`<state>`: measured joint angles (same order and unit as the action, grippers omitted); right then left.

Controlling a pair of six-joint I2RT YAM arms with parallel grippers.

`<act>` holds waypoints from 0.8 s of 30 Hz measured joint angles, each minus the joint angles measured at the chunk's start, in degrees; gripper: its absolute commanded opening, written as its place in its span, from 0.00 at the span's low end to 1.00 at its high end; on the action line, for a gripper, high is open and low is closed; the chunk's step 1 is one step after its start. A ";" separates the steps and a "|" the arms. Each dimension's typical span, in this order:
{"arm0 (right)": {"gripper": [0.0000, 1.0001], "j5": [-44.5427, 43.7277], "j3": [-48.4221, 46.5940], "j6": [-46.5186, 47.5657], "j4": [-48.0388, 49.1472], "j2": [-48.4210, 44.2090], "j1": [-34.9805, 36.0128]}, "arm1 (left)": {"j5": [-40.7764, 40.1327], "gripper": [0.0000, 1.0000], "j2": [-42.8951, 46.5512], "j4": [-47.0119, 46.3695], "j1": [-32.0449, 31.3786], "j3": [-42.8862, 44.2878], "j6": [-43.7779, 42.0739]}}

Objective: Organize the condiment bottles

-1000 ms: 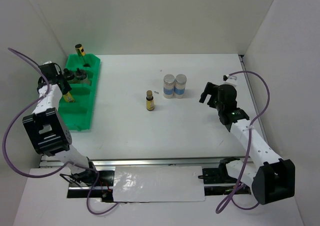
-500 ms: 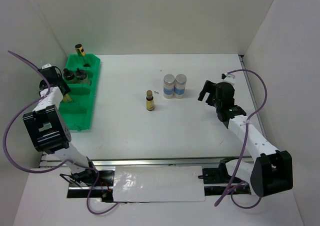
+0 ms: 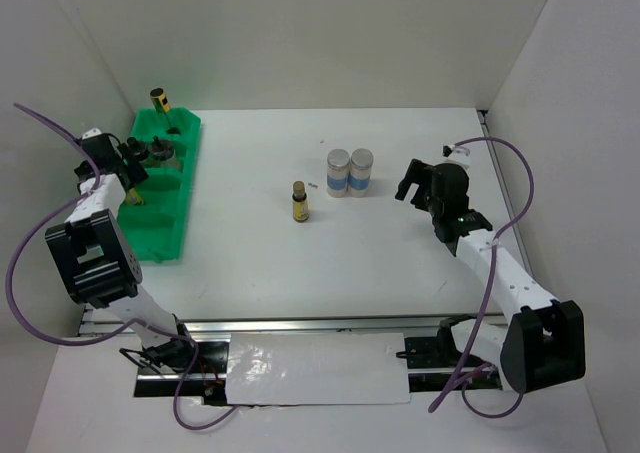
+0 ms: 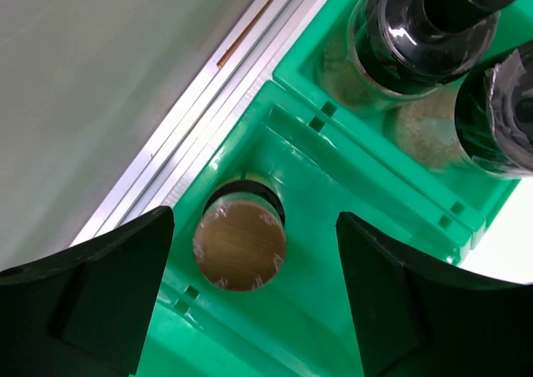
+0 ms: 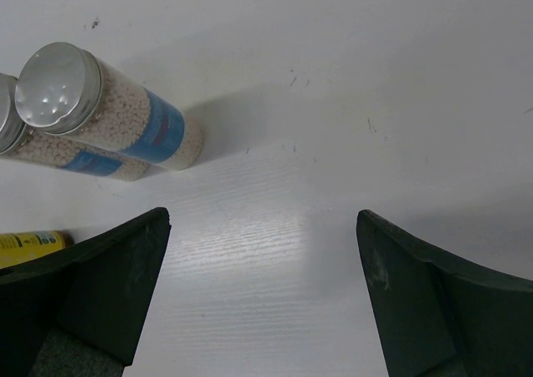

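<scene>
Left gripper [image 4: 254, 235] and right gripper [image 5: 262, 227] gape wide, empty.
Jars [image 3: 340, 172] at centre stand touching; grabbing one could topple its neighbour.

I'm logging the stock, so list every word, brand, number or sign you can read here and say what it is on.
Nothing is readable in any view.
Blue labels on the left jar and the right jar: print too blurred to read.
Yellow label on the small bottle standing alone: too small to read.
Yellow label on the bottle at the far end of the green tray: too small to read.
</scene>
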<state>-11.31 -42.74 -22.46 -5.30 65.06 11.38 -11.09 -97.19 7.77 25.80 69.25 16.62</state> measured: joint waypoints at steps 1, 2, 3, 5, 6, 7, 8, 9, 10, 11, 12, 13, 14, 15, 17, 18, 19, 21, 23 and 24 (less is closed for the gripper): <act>1.00 0.04 0.00 0.00 0.00 -0.17 0.00 | 0.20 0.92 0.15 0.83 0.00 0.22 0.09; 1.00 0.04 0.00 0.00 0.00 -0.22 0.00 | 0.31 0.93 0.33 1.42 0.00 0.42 0.11; 1.00 0.11 0.00 0.07 -0.04 -0.46 0.00 | 0.55 0.94 0.81 2.29 0.00 0.72 0.15; 1.00 0.24 0.00 0.39 -0.07 -1.18 0.00 | 1.44 0.95 2.73 4.68 0.00 1.42 0.28; 1.00 0.31 0.00 0.52 -0.09 -1.68 0.00 | 1.90 0.97 4.07 5.55 0.00 1.73 0.26; 1.00 0.37 0.00 0.70 -0.22 -2.29 0.00 | 2.69 1.00 5.92 7.32 0.00 2.56 0.31; 1.00 0.42 0.00 0.87 -0.28 -2.95 0.00 | 3.69 1.00 7.91 8.68 -0.02 3.67 0.22; 1.00 0.42 0.00 0.92 -0.31 -3.54 0.00 | 4.70 1.00 9.75 9.75 -0.17 5.05 0.13; 1.00 0.33 -0.02 0.94 -0.39 -4.13 0.00 | 5.81 1.00 11.56 11.08 -0.42 6.93 0.04; 1.00 0.24 -0.04 0.98 -0.59 -4.66 0.00 | 7.30 1.00 13.66 12.39 -0.76 9.57 -0.26; 1.00 0.13 -0.17 1.01 -1.03 -5.03 0.00 | 8.94 1.00 15.56 12.96 -1.46 11.98 -0.87; 1.00 0.11 -0.37 1.01 -1.55 -5.35 0.00 | 10.91 1.00 17.62 13.03 -2.49 14.12 -1.70; 1.00 0.09 -0.44 0.98 -1.81 -5.57 0.00 | 13.73 1.00 20.24 12.74 -4.24 16.02 -2.89; 1.00 0.09 -0.46 0.87 -2.16 -5.86 0.00 | 16.83 1.00 22.67 12.00 -6.45 16.85 -3.56; 1.00 0.07 -0.46 0.68 -3.13 -6.56 0.00 | 22.97 1.00 27.21 10.19 -11.96 16.52 -5.64; 1.00 0.07 -0.46 0.39 -3.54 -7.04 0.00 | 25.73 1.00 28.94 9.14 -16.13 15.43 -6.60; 1.00 0.04 -0.46 0.13 -4.02 -7.61 0.00 | 26.97 1.00 30.21 8.63 -20.09 14.40 -7.67; 1.00 -0.13 -0.46 -0.28 -5.29 -9.35 0.00 | 29.73 1.00 30.95 8.37 -27.76 12.48 -9.33; 1.00 -0.28 -0.46 -0.59 -6.08 -11.39 0.00 | 30.12 1.00 29.24 8.11 -33.97 10.36 -10.67; 1.00 -0.37 -0.46 -0.66 -6.43 -12.44 0.00 | 29.86 1.00 28.17 7.89 -36.35 9.22 -11.23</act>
<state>-11.68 -43.20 -23.11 -11.73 52.62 11.38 18.76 -69.01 15.66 -10.55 78.48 5.39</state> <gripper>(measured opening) 0.999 0.998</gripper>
